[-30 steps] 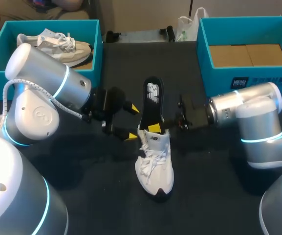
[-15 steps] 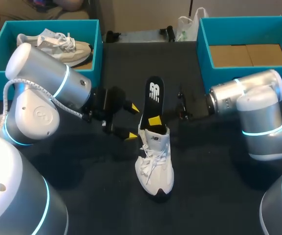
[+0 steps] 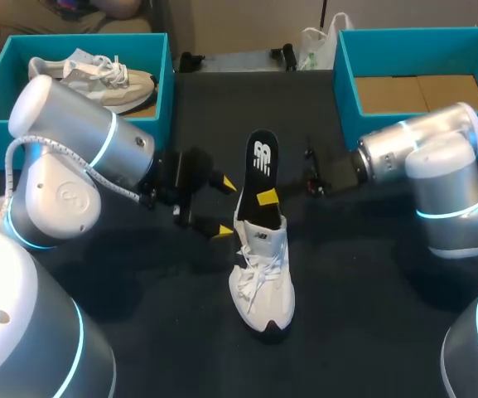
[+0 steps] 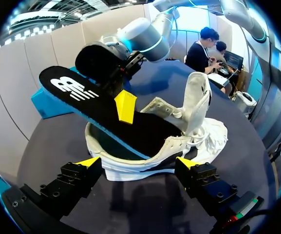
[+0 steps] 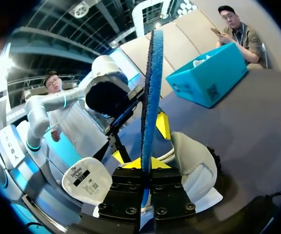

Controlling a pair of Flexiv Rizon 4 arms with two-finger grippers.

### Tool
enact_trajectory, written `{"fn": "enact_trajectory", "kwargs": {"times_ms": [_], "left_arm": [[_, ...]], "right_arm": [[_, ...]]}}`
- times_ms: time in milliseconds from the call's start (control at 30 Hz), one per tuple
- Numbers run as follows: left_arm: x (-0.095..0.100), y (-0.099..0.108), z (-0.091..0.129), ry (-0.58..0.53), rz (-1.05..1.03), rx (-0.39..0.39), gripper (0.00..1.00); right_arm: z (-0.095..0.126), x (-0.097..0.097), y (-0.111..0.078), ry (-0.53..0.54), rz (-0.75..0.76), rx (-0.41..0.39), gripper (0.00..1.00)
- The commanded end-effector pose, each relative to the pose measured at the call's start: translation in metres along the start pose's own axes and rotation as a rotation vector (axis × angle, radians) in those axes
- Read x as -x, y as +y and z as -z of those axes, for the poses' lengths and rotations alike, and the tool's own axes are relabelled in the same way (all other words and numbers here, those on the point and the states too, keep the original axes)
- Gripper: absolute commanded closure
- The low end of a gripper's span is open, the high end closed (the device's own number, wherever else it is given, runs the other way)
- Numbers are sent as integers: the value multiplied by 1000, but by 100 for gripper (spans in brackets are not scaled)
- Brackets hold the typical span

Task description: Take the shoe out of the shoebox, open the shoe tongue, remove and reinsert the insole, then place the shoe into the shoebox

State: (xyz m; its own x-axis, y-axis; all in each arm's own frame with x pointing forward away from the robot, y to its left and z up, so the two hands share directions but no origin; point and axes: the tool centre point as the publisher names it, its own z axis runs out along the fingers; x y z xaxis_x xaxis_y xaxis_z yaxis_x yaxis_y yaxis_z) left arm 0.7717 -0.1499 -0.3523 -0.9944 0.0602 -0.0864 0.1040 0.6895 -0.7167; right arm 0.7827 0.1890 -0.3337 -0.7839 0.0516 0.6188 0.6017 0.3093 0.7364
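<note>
Right pincer has eased back and up, pinching the insole edge-on, with its lower end tucked in the shoe just ahead of it. Left pincer sits spread wide with the heel just ahead, so I'd steady the shoe there and push the insole in slowly

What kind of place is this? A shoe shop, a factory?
Probably a robot test or demo bench, not a shop: a left arm and right arm hang over a dark table, the right gripper grips a black insole sticking out of a white shoe, and a teal shoebox holds a second shoe.
</note>
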Motion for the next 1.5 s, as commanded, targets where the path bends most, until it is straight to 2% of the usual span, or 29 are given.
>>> {"fn": "enact_trajectory", "kwargs": {"times_ms": [33, 500, 667, 767, 833, 1000, 1233, 1367, 1500], "left_arm": [[-1, 0, -1, -3, 2, 3, 0], [0, 1, -1, 0, 2, 7, 0], [0, 1, -1, 4, 3, 6, 0], [0, 1, -1, 4, 5, 4, 0], [0, 1, -1, 3, 6, 3, 0], [1, 2, -1, 1, 6, 0, 0], [-1, 2, 0, -2, 6, 0, 0], [-2, 3, 1, -3, 6, 2, 0], [-4, 4, 1, -2, 7, 3, 0]], "right_arm": [[-5, -1, -5, 1, -14, -16, 100], [-17, -15, -33, 21, -106, -39, 100], [-18, -14, -36, 22, -131, -59, 100], [-17, -13, -30, 16, -121, -62, 100], [-15, -13, -25, 11, -108, -68, 85], [-13, -11, -12, 5, -80, -86, 76], [-13, -1, -5, 14, -61, -101, 81], [-14, 5, -5, 34, -69, -122, 99], [-16, 5, -9, 49, -90, -143, 100]]}}
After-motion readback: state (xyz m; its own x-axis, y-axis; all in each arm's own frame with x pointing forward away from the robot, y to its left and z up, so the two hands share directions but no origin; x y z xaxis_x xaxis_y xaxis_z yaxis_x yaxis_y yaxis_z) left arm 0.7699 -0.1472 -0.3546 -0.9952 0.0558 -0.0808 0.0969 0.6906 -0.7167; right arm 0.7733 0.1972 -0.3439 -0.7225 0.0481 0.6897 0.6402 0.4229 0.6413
